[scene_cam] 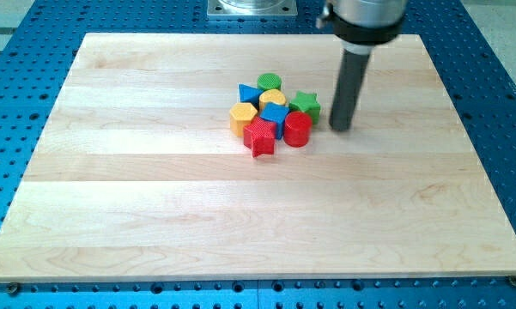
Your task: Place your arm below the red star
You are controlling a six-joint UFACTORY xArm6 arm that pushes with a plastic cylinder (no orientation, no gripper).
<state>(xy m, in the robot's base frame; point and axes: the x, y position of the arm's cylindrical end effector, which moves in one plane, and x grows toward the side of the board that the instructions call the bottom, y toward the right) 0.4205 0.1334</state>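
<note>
The red star [259, 137] lies on the wooden board at the bottom of a tight cluster of blocks near the middle. My tip [340, 128] rests on the board to the view's right of the cluster, a short way right of the red cylinder [297, 129] and the green star [305, 105]. The tip touches no block. It is to the right of and slightly above the red star.
The cluster also holds a yellow hexagon [243, 116], a blue triangle [250, 93], a green cylinder [269, 82], a yellow block [271, 98] and a blue block [275, 115]. The wooden board [154, 189] sits on a blue perforated table [17, 26].
</note>
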